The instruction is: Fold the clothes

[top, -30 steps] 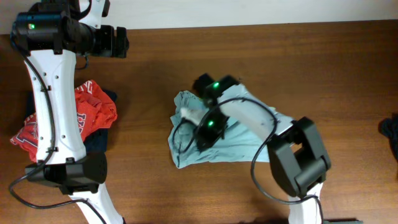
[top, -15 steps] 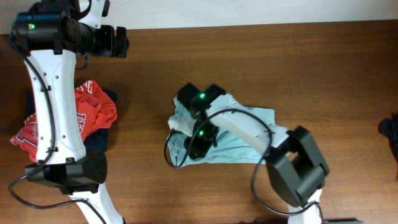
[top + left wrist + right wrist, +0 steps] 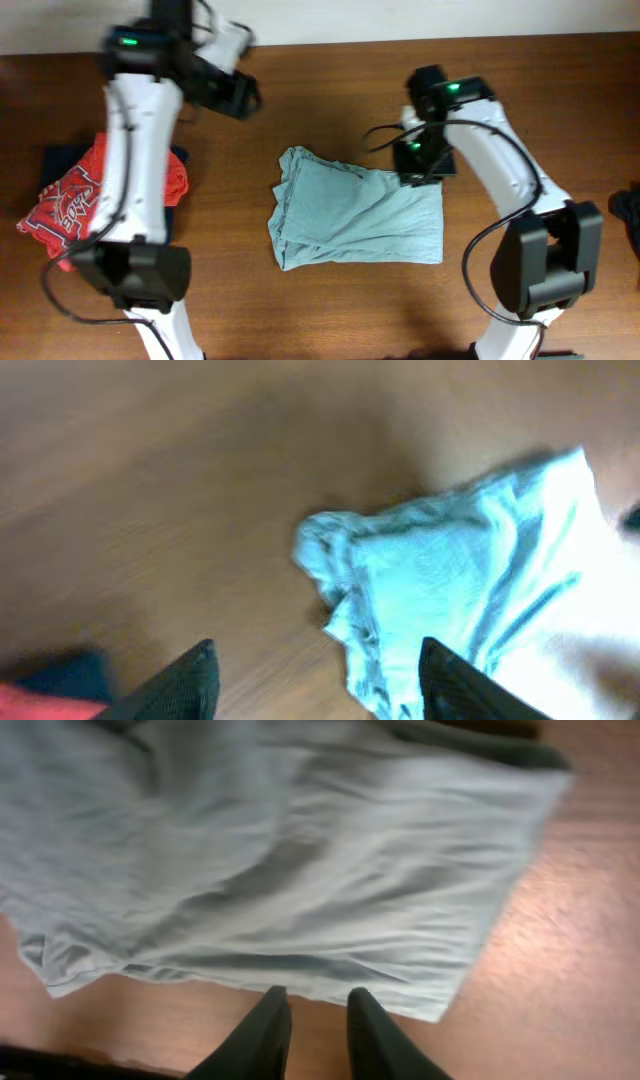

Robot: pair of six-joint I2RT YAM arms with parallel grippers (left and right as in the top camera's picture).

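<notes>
The pale grey-teal T-shirt (image 3: 355, 215) lies folded into a rough rectangle in the middle of the table, its left edge bunched. It also shows in the left wrist view (image 3: 450, 590) and fills the right wrist view (image 3: 280, 850). My left gripper (image 3: 240, 98) hovers above and to the left of the shirt; its fingers (image 3: 315, 650) are wide open and empty. My right gripper (image 3: 420, 165) is at the shirt's top right corner; its fingers (image 3: 312, 995) are slightly apart over bare wood just off the shirt's edge, holding nothing.
The red printed shirt (image 3: 70, 205) lies crumpled on a dark navy garment (image 3: 60, 155) at the left side of the table. A dark object (image 3: 628, 205) sits at the right edge. Brown wood surrounds the grey-teal shirt.
My right gripper has left the shirt's left part and moved to its top right corner. The shirt now lies flatter. My left arm has swung right, toward the shirt.
</notes>
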